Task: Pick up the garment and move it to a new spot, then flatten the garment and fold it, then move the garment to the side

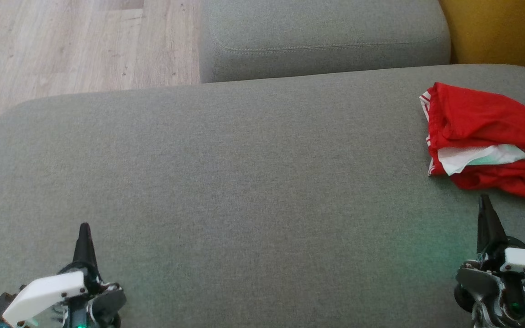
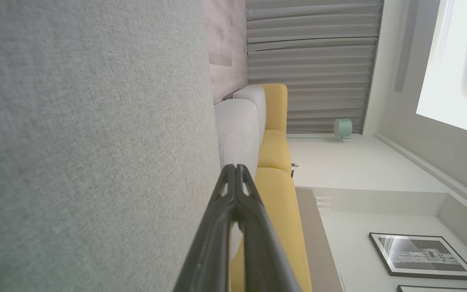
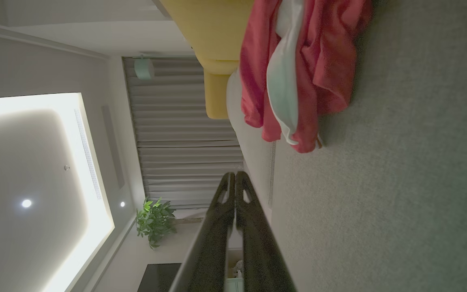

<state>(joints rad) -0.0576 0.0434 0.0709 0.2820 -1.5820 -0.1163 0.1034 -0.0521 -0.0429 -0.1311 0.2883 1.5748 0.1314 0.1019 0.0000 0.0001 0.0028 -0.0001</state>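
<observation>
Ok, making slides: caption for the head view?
Red garment crumpled on grey cushion; left gripper and right gripper shut.

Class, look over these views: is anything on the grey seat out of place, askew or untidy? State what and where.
Yes: the red garment lies crumpled in a heap at the right side of the grey seat, white fabric poking from its folds. Nothing looks spilled or damaged.

Red garment (image 1: 490,136) sits crumpled at the far right of the grey cushion (image 1: 244,182), white lining showing. Left gripper (image 1: 84,228) low left, fingers pressed together; right gripper (image 1: 485,200) low right, tips together, just short of the cloth.
</observation>
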